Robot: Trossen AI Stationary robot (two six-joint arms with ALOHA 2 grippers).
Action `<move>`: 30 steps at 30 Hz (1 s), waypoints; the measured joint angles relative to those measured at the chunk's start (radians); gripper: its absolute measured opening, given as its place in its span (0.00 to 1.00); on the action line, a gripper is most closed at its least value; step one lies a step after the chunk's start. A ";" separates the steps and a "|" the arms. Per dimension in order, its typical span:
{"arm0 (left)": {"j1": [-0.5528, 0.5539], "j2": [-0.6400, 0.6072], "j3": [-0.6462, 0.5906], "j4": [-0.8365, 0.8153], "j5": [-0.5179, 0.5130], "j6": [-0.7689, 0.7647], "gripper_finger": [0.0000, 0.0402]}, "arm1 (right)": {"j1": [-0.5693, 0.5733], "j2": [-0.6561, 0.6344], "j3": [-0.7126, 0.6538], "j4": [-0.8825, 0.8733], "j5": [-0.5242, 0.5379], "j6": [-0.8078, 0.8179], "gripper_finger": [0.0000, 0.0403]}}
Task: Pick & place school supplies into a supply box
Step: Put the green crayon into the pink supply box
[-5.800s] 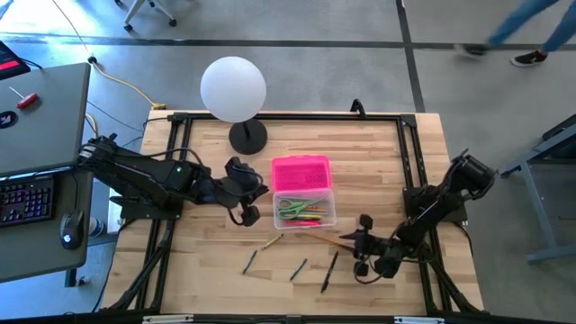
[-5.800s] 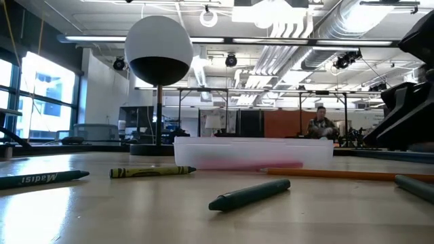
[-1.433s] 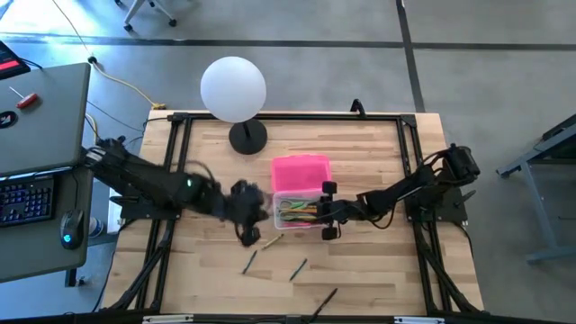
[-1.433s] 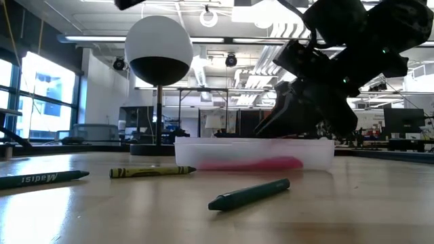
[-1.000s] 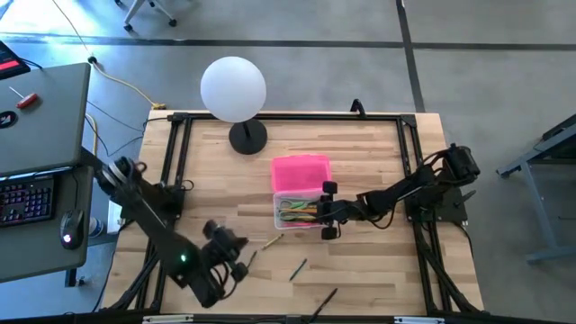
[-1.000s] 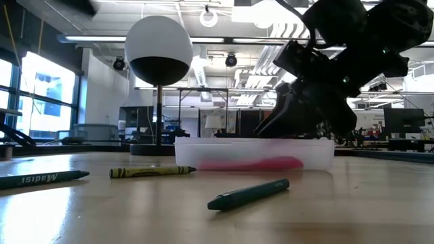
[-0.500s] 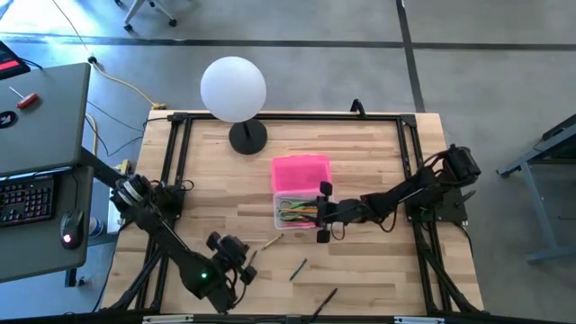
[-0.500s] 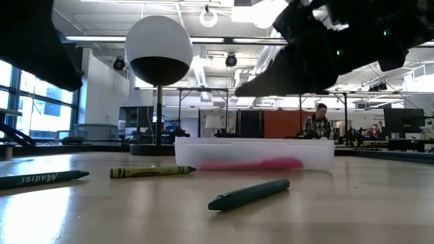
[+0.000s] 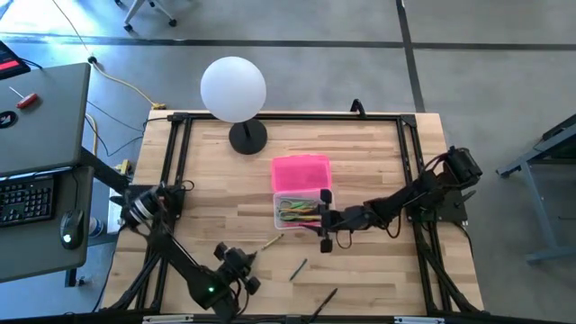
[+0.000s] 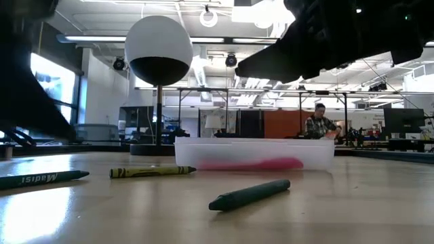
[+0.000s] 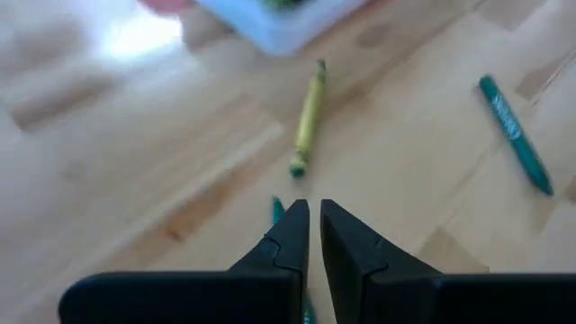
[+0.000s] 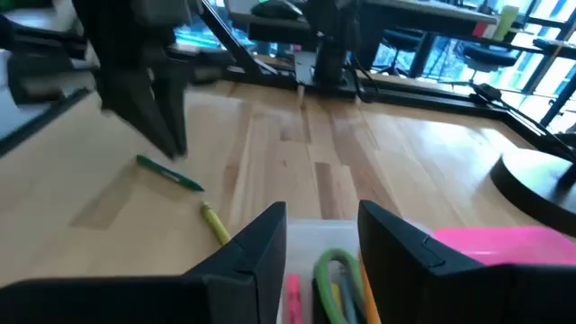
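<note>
The clear supply box point(image 9: 304, 211) holds pencils, pens and the green-handled scissors point(image 12: 337, 268); its pink lid point(image 9: 301, 172) lies against the box's far side. My right gripper point(image 9: 323, 220) hangs open over the box's right end, touching nothing. My left gripper point(image 9: 240, 264) hovers slightly open near the table's near edge, over a green crayon point(image 11: 277, 211) lying flat. A yellow crayon point(image 9: 272, 241), another green crayon point(image 9: 297, 268) and a black pen point(image 9: 324, 301) also lie flat on the wood.
A white globe lamp point(image 9: 233, 88) stands on its black base point(image 9: 247, 137) at the far side, left of the lid. A black frame rail point(image 9: 297, 115) runs round the table. A desk with a keyboard point(image 9: 27, 198) stands to the left. A person sits far off point(image 10: 319, 125).
My left arm has swung from beside the box toward the table's near edge and now hangs over the green crayon. My right gripper, still open, has risen and moved over to the box's right end. The crayons on the table have stayed put.
</note>
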 joint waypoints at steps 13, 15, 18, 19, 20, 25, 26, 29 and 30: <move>-0.015 0.096 0.000 0.062 0.002 -0.096 0.16 | 0.011 0.000 0.000 0.049 0.001 0.011 0.29; -0.020 0.104 -0.012 0.073 -0.018 -0.131 0.16 | 0.011 0.000 0.000 0.048 0.001 0.012 0.29; -0.033 0.119 -0.016 0.076 -0.058 -0.174 0.16 | 0.013 0.000 0.000 0.049 0.000 0.041 0.29; -0.040 0.118 -0.017 0.073 -0.076 -0.164 0.16 | 0.013 0.000 0.000 0.049 -0.004 0.049 0.29; -0.047 0.115 -0.017 0.057 -0.090 -0.138 0.16 | 0.013 0.000 0.000 0.048 -0.009 0.056 0.29; -0.055 -0.021 -0.017 -0.132 -0.130 -0.065 0.16 | 0.019 0.000 0.000 0.049 -0.014 0.060 0.29; -0.055 -0.057 -0.018 -0.161 -0.129 -0.029 0.16 | 0.022 0.000 0.000 0.049 -0.013 0.060 0.29; -0.055 -0.176 -0.018 -0.171 -0.109 0.162 0.16 | 0.033 0.000 0.000 0.049 -0.013 0.060 0.29; -0.055 -0.214 -0.018 -0.169 -0.101 0.226 0.16 | 0.035 0.000 0.000 0.049 -0.013 0.060 0.29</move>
